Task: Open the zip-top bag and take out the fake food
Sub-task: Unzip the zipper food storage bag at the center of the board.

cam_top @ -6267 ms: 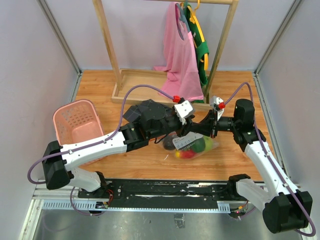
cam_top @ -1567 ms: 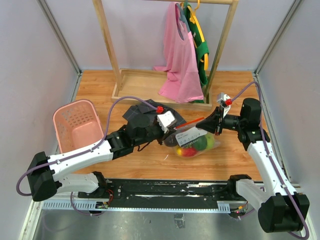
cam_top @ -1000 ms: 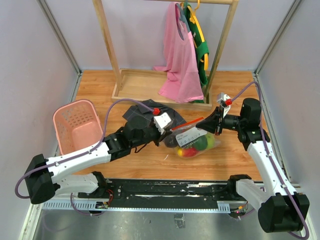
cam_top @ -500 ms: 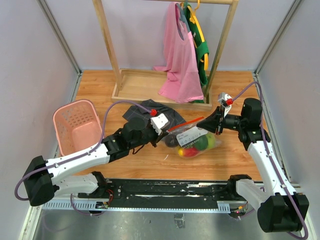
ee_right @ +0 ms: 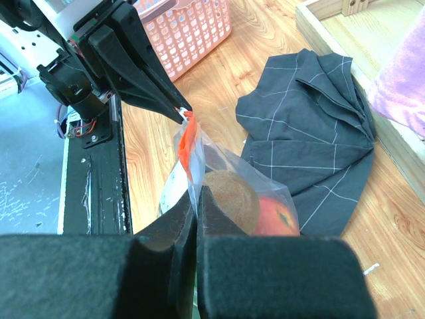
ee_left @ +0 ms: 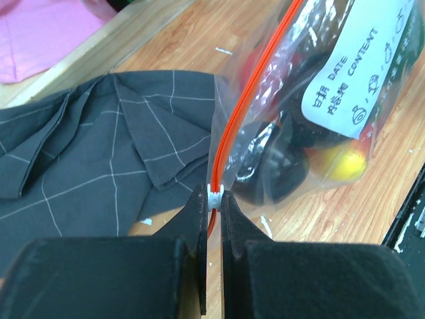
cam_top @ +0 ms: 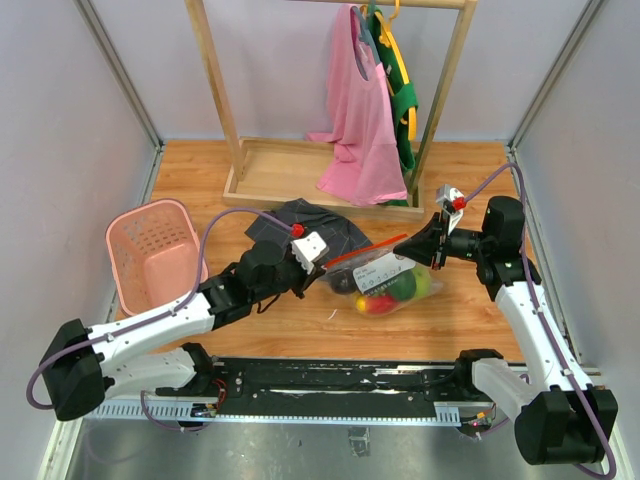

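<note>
Left gripper [cam_top: 323, 267] [ee_left: 212, 199]: my two jaws are squeezed tight on the little white slider [ee_left: 214, 197] at one end of the orange zip strip [cam_top: 365, 250] [ee_left: 255, 80].
Right gripper [cam_top: 420, 246] [ee_right: 196, 199]: my jaws are pressed together here too, pinching the clear plastic of the bag [cam_top: 392, 276] [ee_right: 216, 174] at its other end, just below the strip.
Zip strip: it runs in a straight line from my left jaws to my right jaws.
Bag: it hangs down from the strip between my two grippers, with its bottom at the wooden table [cam_top: 300, 325]. I cannot tell how far its mouth is open.
Label [cam_top: 385, 268] [ee_left: 348, 66]: white, stuck on the side of the bag, just past my left jaws.
Fruits [cam_top: 385, 290]: all inside the bag, below the strip. A yellow one [ee_left: 345, 163] sits low in the bag past my left jaws. A brown one [ee_right: 229, 196] and a red one [ee_right: 275, 216] sit right by my right jaws.
Grey cloth [cam_top: 335, 228] [ee_left: 99, 146] [ee_right: 312, 126]: lies crumpled on the table, next to my left jaws and behind the bag.
Pink basket [cam_top: 150, 250] [ee_right: 192, 26]: stands well away from the bag, out past my left arm.
</note>
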Robot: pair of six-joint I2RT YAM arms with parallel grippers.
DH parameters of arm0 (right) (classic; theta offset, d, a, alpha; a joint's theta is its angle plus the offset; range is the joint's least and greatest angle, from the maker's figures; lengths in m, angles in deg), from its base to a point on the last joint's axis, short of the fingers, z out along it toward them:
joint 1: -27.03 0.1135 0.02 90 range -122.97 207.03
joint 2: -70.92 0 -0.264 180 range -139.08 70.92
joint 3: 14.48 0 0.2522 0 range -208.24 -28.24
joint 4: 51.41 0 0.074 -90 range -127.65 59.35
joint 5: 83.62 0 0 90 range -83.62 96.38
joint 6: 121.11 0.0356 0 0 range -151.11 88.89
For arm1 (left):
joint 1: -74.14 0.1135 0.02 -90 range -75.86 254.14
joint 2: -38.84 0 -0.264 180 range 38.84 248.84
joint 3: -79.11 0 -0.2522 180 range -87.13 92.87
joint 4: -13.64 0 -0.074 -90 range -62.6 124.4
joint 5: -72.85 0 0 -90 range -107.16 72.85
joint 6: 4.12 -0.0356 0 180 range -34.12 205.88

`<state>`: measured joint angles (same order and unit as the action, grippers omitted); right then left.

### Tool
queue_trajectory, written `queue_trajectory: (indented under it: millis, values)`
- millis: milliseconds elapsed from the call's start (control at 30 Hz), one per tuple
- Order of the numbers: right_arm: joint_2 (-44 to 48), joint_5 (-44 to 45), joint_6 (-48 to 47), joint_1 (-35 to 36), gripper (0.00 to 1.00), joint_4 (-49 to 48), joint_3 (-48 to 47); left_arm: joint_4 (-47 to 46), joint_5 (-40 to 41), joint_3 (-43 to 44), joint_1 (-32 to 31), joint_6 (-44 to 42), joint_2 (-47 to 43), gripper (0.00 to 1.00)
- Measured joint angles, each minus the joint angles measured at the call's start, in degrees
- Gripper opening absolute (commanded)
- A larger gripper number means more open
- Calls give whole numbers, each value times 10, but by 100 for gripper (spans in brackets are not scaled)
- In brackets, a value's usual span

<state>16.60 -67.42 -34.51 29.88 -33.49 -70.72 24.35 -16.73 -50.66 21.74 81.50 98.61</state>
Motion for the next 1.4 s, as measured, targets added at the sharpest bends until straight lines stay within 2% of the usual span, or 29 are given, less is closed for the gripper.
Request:
queue_trajectory:
  millis: [967,1167,1233,1267,1400]
  values:
    - [0,0,1,-4,1,0,0,29,45,-27,19,34,-7,1]
    - [0,1,2,-7,1,0,0,32,54,-27,21,38,3,3]
    - [0,1,3,-7,1,0,0,31,58,-27,21,42,5,10]
    - [0,1,4,-7,1,0,0,31,60,-27,21,44,6,19]
    - [0,1,4,-7,1,-1,0,41,74,-27,23,54,6,63]
